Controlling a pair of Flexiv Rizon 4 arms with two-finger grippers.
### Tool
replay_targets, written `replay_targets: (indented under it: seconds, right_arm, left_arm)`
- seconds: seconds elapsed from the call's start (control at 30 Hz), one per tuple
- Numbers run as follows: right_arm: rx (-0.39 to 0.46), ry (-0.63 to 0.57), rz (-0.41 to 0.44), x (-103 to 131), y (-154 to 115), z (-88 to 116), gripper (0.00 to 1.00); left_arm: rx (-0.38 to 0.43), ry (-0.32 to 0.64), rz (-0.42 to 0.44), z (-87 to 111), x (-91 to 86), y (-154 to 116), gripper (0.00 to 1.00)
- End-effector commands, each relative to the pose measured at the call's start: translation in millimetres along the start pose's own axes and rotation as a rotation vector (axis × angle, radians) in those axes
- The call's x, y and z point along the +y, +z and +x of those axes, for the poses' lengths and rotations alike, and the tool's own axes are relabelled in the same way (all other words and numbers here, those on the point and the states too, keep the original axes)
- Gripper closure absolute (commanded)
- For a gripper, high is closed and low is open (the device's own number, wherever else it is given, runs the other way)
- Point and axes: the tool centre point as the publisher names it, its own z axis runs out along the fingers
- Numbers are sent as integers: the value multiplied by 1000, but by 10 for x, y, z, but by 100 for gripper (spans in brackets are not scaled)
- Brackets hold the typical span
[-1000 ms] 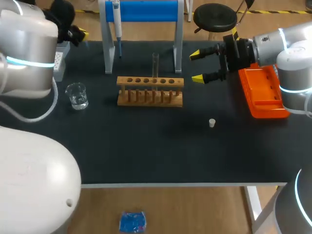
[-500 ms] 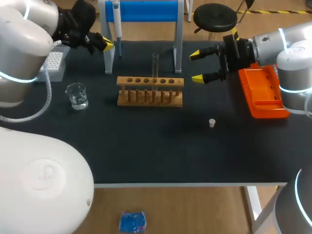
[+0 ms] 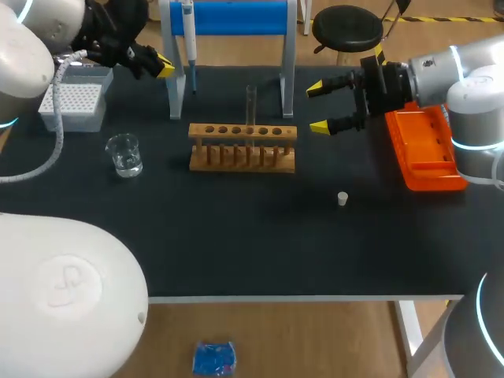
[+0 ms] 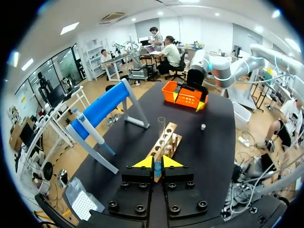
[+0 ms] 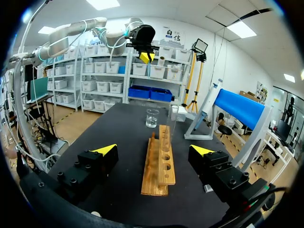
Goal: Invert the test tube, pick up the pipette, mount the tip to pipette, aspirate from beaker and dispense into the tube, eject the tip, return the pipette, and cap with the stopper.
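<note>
A clear test tube [image 3: 251, 101] stands upright in the wooden rack [image 3: 242, 146]. On the blue stand [image 3: 228, 17] at the back hangs the pipette [image 3: 188, 31]. My left gripper [image 3: 163, 66] hovers just left of that stand, fingers shut, a small blue pipette tip held between them; in its own view [image 4: 154, 163] the rack [image 4: 164, 145] lies ahead. The right gripper [image 3: 320, 106] is open, right of the rack, and in its own view [image 5: 155, 152] faces the rack's end [image 5: 160, 164]. A beaker [image 3: 124, 153] of water sits left of the rack. The small white stopper [image 3: 342, 198] lies on the table.
A white tip box [image 3: 75, 101] stands at the back left, behind the beaker. An orange tray [image 3: 425, 146] lies at the right edge under my right arm. The black table [image 3: 260, 244] is bare in front of the rack.
My left gripper swung right from the table's far left corner towards the blue stand, and the arm rose off the tip box. The right arm has not moved.
</note>
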Motion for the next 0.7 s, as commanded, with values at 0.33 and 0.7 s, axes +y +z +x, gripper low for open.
replay_targets:
  seconds: [0.33, 0.7]
  right_arm:
    - [0, -1, 0, -6, 2, -2, 0]
    - [0, -1, 0, -6, 2, -2, 0]
  left_arm:
    - [100, 50, -75, 215, -358, 173, 100]
    - [128, 82, -70, 576, -646, 439, 100]
